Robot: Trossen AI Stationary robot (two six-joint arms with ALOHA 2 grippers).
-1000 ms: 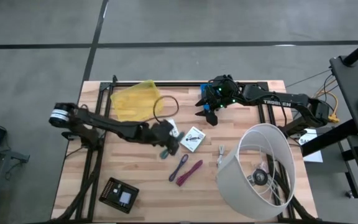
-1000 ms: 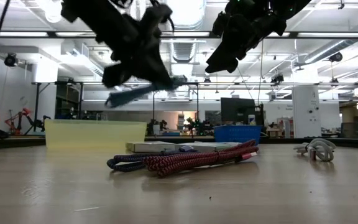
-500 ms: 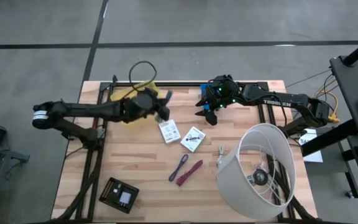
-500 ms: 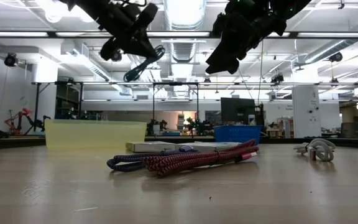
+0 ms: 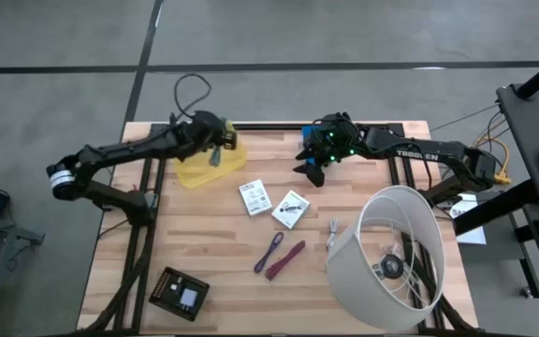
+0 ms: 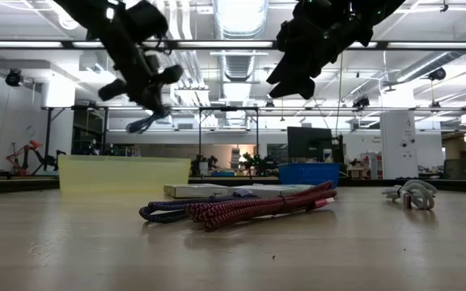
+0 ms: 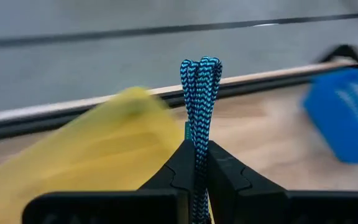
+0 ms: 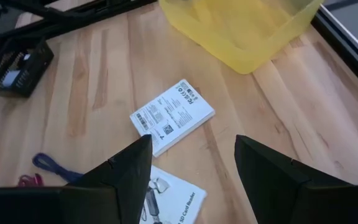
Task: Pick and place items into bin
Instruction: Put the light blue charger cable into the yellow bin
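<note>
Left end effector (image 5: 216, 150), pressed together on folded teal cord (image 7: 199, 93), poised above yellow bin (image 5: 209, 159) at upper left of frame; cord's long axis hanging toward bin. Right end effector (image 5: 313, 169) spread, idle at upper centre.

A wooden table (image 5: 204, 243) bears a yellow bin (image 5: 204, 167), two packets (image 5: 254, 197), cords (image 5: 279, 253), a lampshade (image 5: 391, 257).

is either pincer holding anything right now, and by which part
The left pincer grips a teal braided cord partway along its folded loops, above the yellow bin. The right pincer is open and empty.
</note>
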